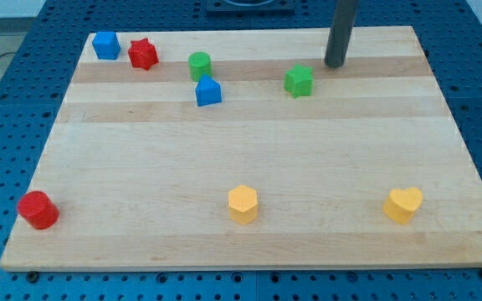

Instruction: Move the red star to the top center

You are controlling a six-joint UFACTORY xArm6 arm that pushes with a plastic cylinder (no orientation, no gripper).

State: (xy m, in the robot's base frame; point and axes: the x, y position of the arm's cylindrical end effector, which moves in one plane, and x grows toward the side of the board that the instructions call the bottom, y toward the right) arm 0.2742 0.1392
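The red star lies flat near the wooden board's top-left corner, just right of a blue cube – compact, no long axis, its pointing unclear. My tip, a bare rod holding nothing, rests at top right, near a green star, well apart from the red star. Between them: a green cylinder and a blue house-shaped block; along the bottom, a red cylinder, yellow hexagon and yellow heart.
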